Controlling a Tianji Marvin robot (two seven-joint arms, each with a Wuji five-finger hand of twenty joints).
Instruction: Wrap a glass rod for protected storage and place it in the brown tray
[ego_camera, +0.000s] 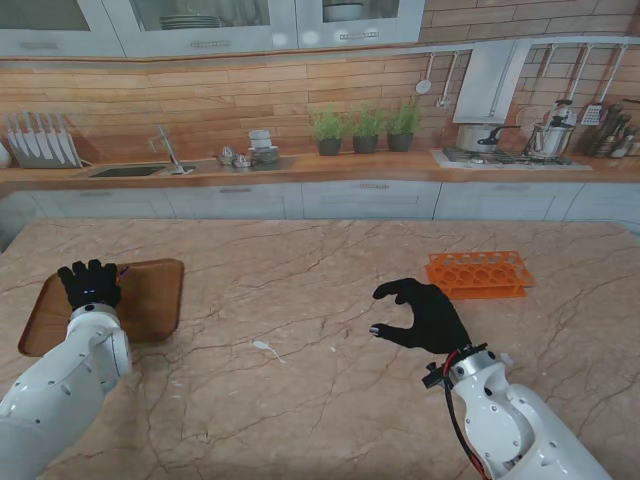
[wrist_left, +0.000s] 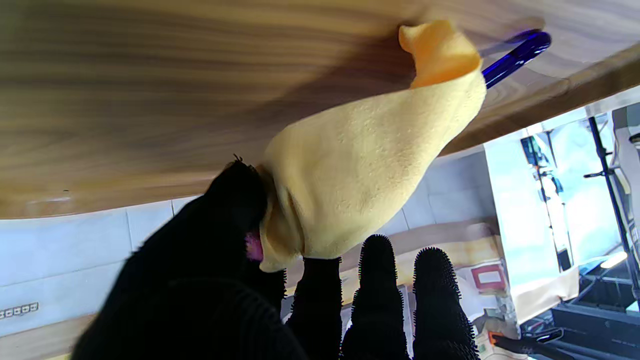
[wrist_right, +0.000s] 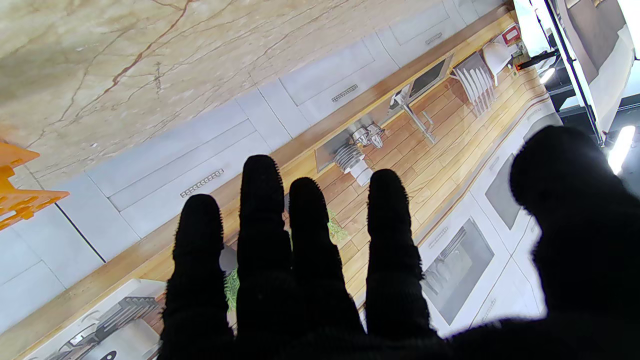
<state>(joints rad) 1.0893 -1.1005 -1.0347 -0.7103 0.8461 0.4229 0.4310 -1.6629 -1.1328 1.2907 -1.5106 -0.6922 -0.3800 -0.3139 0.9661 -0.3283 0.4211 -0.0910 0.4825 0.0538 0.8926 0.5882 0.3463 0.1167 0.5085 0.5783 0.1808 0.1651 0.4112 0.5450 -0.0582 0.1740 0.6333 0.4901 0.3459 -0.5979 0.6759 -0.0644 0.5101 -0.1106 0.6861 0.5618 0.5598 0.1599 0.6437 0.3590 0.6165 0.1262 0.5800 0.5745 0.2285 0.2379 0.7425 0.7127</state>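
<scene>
Glass rod (wrist_left: 517, 55), deep blue, slender and glossy, pokes out of a soft yellow fleece cloth (wrist_left: 360, 175) rolled loosely around it. The robot's left hand (wrist_left: 240, 240), in a black knobbly glove, is clamped on the near end of this bundle, thumb against fingers, holding it just over the brown wooden tray (ego_camera: 150, 300) at the table's left side; whether the far end touches the wood cannot be told. The rod is probably light, stiff, slippery and breakable, so the padded middle of the cloth is the safest place to take hold, never the bare tip. The right hand (ego_camera: 420, 315) hovers over the pinkish veined marble table (ego_camera: 320, 400), empty, fingers curled but apart. An orange plastic rack (ego_camera: 478, 273) with round holes lies farther from the robot, at the right.
</scene>
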